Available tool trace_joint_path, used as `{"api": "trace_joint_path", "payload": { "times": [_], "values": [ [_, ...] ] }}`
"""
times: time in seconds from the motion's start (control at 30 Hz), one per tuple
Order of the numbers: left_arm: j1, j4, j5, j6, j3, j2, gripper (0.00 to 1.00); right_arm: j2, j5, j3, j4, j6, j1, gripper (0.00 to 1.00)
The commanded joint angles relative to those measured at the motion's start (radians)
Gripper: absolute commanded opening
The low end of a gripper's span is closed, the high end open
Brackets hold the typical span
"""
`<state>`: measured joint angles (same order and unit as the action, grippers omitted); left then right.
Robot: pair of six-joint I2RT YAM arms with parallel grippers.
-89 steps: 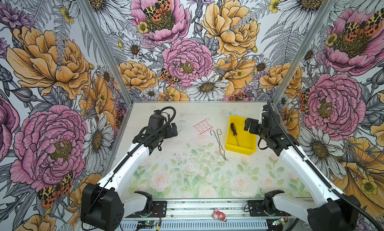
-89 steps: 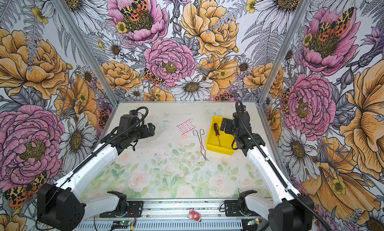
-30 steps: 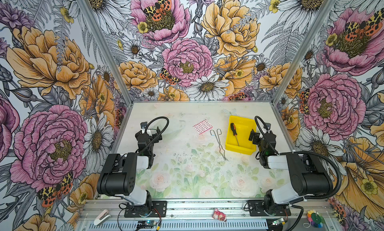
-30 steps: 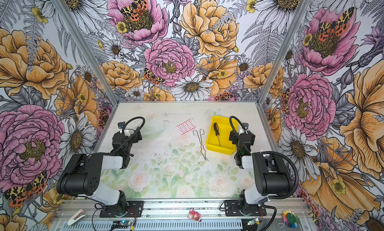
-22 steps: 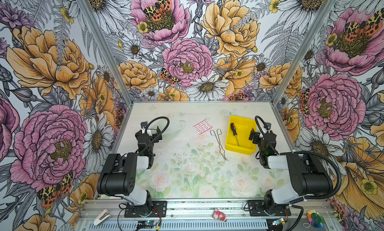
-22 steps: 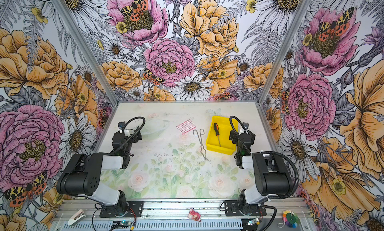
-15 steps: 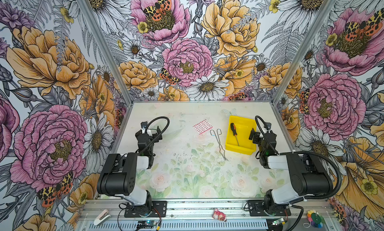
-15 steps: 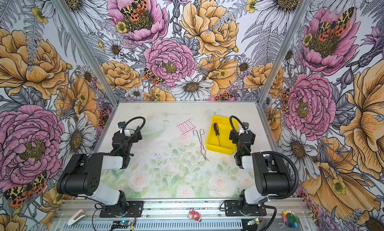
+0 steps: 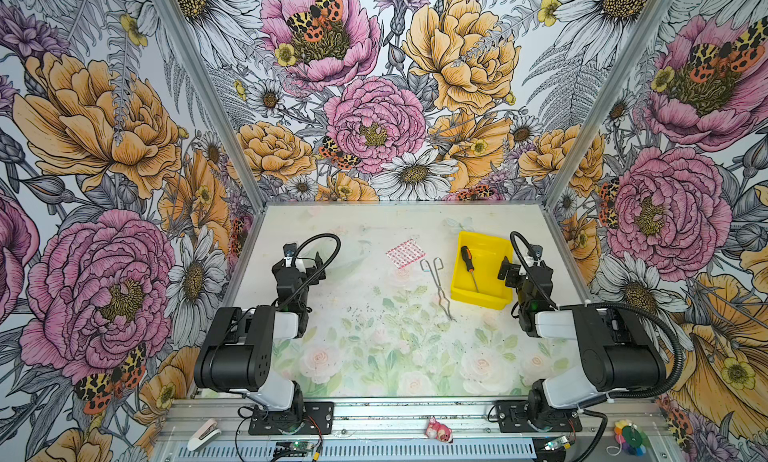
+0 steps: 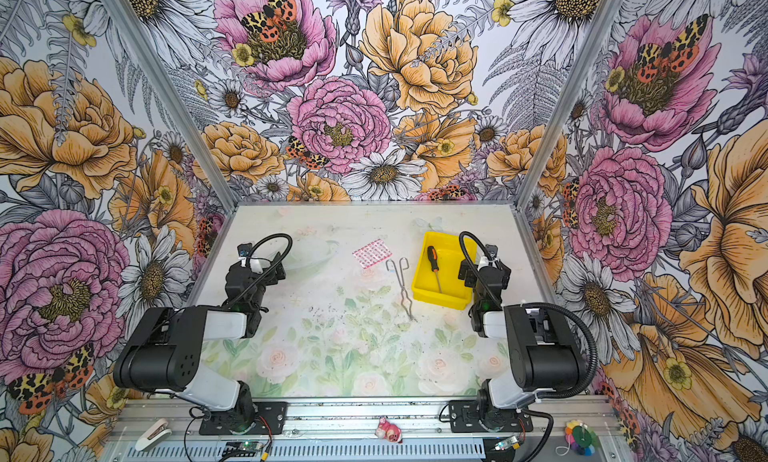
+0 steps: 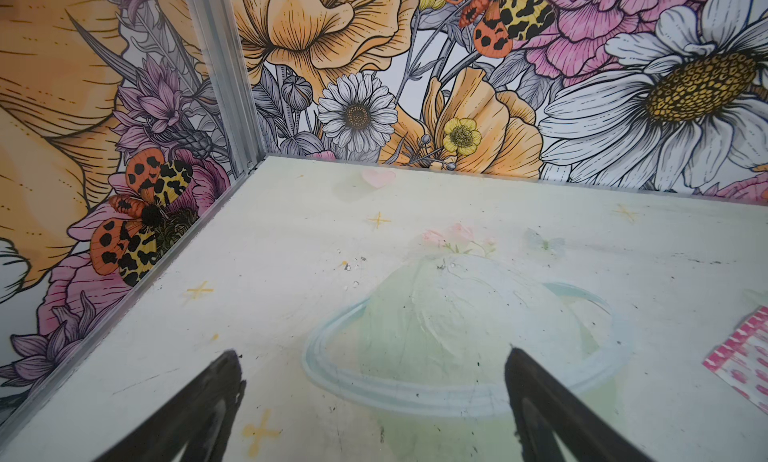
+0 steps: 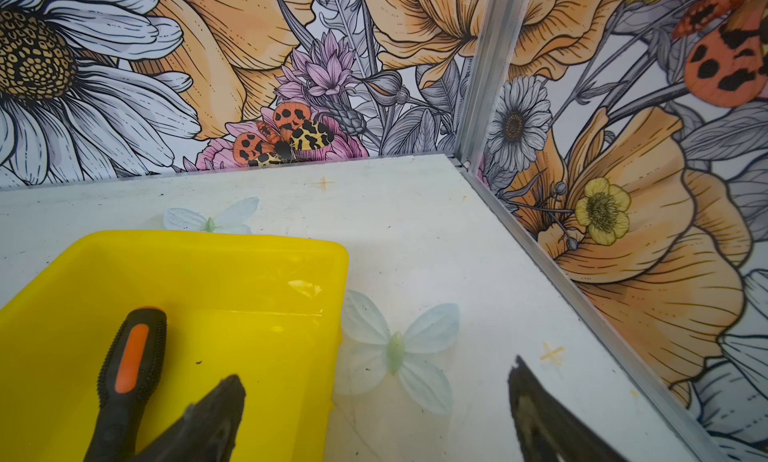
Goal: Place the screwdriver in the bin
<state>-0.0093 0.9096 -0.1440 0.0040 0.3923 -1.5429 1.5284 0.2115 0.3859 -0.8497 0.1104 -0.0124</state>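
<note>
right gripper: jaws wide, holding nothing, just beside the bin | screwdriver: lies inside the bin, near the right gripper, untouched | left gripper: jaws wide, holding nothing, over bare table, well apart from the bin | tongs: on the table between both grippers

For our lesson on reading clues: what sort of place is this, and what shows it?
Probably a robot test booth: two arms bolted to a metal rail, flower-printed walls boxing in a small table, and a few props, such as a yellow bin holding a screwdriver.
</note>
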Motion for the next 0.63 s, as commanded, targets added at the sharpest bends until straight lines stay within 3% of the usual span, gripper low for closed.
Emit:
{"api": "trace_joint_path", "payload": {
  "times": [0.0,0.53,0.6],
  "values": [
    [-0.004,0.026,0.008,0.015,-0.014,-0.006,0.99,0.003,-0.010,-0.002,-0.024,-0.005,0.005,1.00],
    [-0.005,0.026,0.006,0.016,-0.015,-0.006,0.99,0.003,-0.010,-0.002,-0.024,-0.007,0.005,0.99],
    [-0.006,0.028,0.006,0.016,-0.016,-0.006,0.99,0.005,-0.090,0.007,-0.015,-0.038,0.003,0.99]
  ]
}}
